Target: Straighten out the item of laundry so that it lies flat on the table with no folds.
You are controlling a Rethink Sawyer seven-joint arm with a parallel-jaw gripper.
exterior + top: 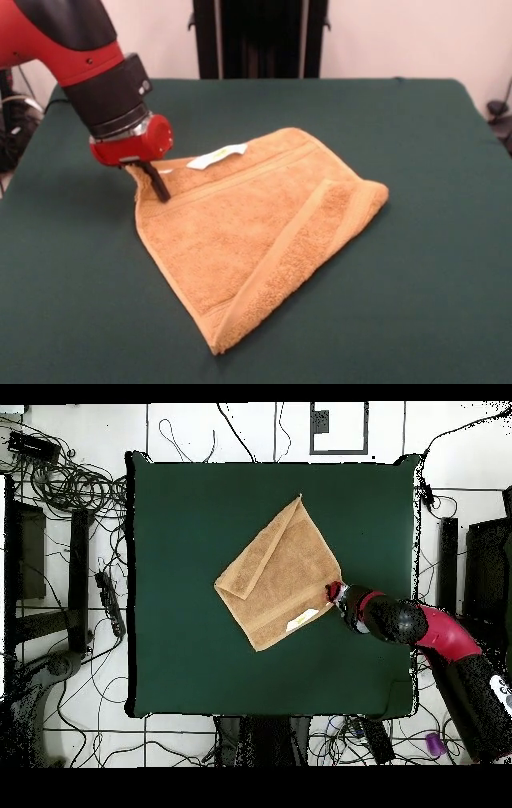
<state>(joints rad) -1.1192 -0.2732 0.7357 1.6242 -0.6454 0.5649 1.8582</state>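
Note:
The orange-tan towel lies near the middle of the dark green table. One side is folded over in a long flap with a border band. Its white label sits at the far edge. My gripper is at the towel's left far corner, its dark fingers closed together on the cloth, and the corner is drawn up slightly toward them. In the overhead view the towel lies as a skewed diamond with the gripper at its right corner and the label close by.
The table is much larger than the towel, with green cloth showing on all sides. Cables and stands lie on the floor around it. A black frame stands at the far side.

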